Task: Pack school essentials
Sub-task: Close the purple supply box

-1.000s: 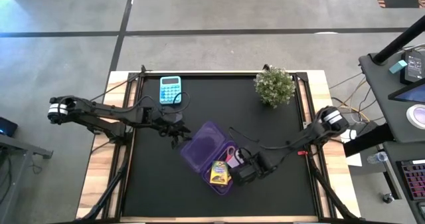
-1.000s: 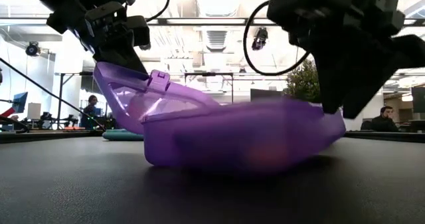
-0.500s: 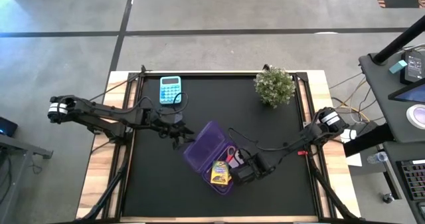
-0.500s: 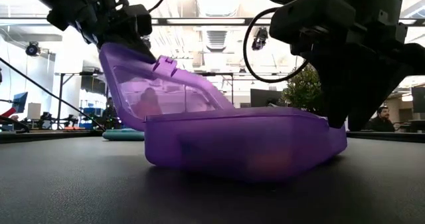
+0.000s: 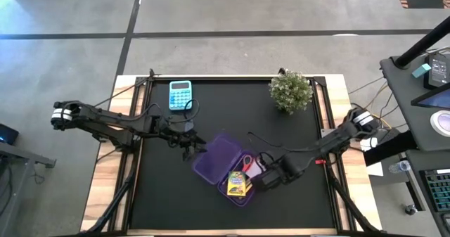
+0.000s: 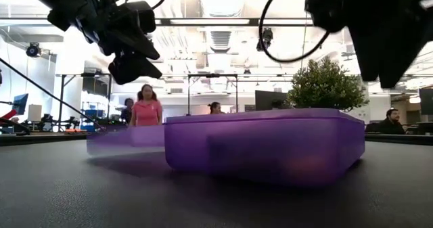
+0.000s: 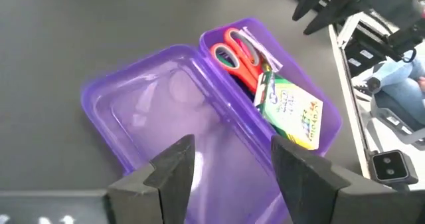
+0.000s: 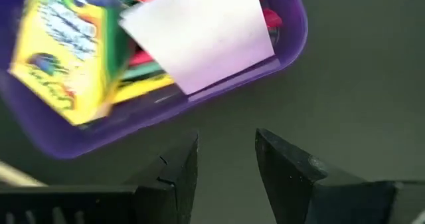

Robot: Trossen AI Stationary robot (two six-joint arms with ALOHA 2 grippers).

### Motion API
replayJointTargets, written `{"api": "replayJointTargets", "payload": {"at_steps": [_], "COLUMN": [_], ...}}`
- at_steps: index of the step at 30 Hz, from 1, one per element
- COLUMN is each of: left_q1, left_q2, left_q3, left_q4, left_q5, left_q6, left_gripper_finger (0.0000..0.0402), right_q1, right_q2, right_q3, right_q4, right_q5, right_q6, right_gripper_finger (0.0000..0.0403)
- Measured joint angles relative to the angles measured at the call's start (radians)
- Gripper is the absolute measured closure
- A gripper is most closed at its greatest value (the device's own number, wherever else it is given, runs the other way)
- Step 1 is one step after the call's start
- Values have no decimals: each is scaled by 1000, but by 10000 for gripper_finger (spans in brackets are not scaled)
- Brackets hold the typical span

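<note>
- Black tabletop (image 5: 169, 195), purple case (image 5: 223, 168) lying flat open, centre-ish.
- Left gripper (image 5: 197, 148) hovers at the lid's 10 o'clock, fingers spread, holding nothing.
- Right gripper (image 5: 261, 177) at 3 o'clock, parted, empty.
- Crayon box (image 5: 239, 184), scissors (image 7: 234, 53), note pad (image 8: 199, 31) sit inside.

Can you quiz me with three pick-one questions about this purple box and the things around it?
1. Where is the yellow cardboard crayon box?
A. inside the translucent purple plastic case
B. beside the small green potted plant
C. on the turquoise calculator

2. What colour are the scissors' handles?
A. blue
B. red
C. black

3. How is the case's lid?
A. shut
B. missing
C. lying open flat

Answers: 1 A, the left wrist view shows it in the case's tray. 2 B, red handles lie beside the crayons. 3 C, the lid lies flat beside the tray, under the open left claw.
</note>
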Motion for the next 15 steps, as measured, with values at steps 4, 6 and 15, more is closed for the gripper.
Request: {"api": "replayJointTargets", "payload": {"at_steps": [4, 6, 15], "left_q1": [0, 0, 3], "left_q2": [0, 0, -2], "left_q3": [0, 0, -12], "left_q4": [21, 24, -266], "left_q5": [0, 0, -117], "left_q6": [0, -1, -1], "left_gripper_finger": [219, 219, 219], "right_q1": [0, -2, 2], "right_q2": [-47, -42, 71], "right_q3": [1, 1, 0], "right_q4": [29, 56, 144], "right_q5": [82, 133, 121], "right_q6": [24, 31, 23], "right_gripper_finger": [264, 264, 264]}}
